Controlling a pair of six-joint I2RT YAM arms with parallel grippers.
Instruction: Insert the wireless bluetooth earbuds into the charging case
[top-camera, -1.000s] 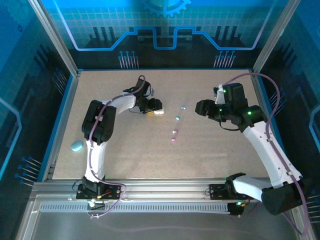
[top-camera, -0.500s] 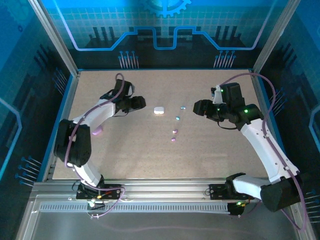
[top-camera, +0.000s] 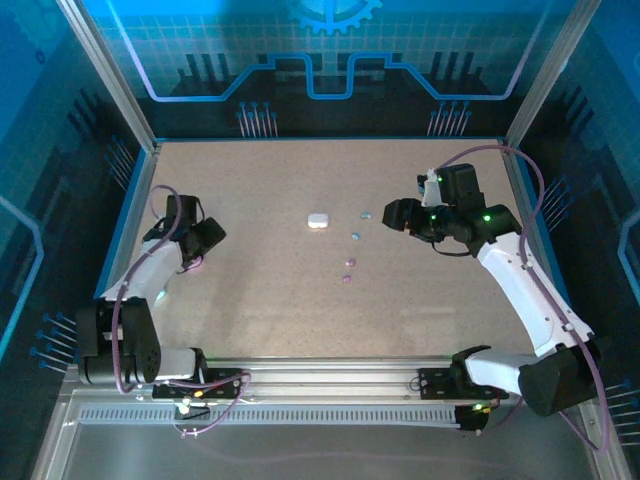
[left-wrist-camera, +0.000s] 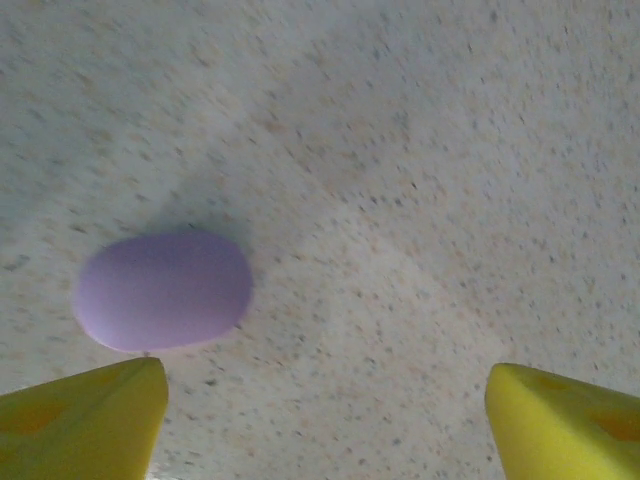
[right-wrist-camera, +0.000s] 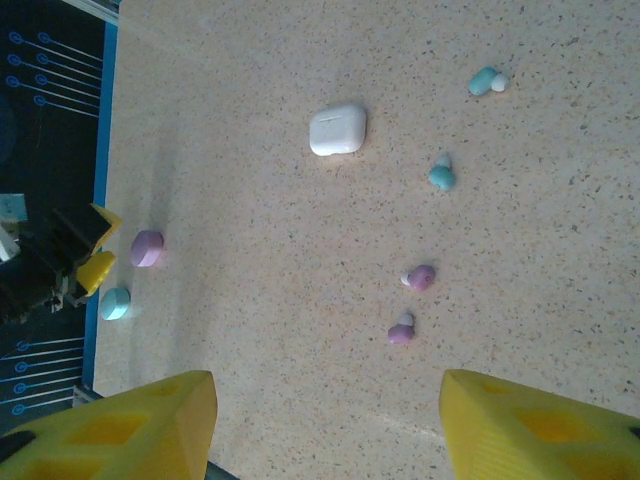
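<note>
Nearer than the white case (top-camera: 318, 220) and slightly to its right, two purple earbuds (top-camera: 347, 280) loose on the desk (top-camera: 260, 320), close together; well to its left and a little nearer, left gripper (left-wrist-camera: 322, 372) spread wide and empty, a purple case (left-wrist-camera: 163, 290) near one finger; just right of the white case, two teal earbuds (right-wrist-camera: 441, 177) lying apart; further right, right gripper (right-wrist-camera: 327, 380) parted, holding nothing.
</note>
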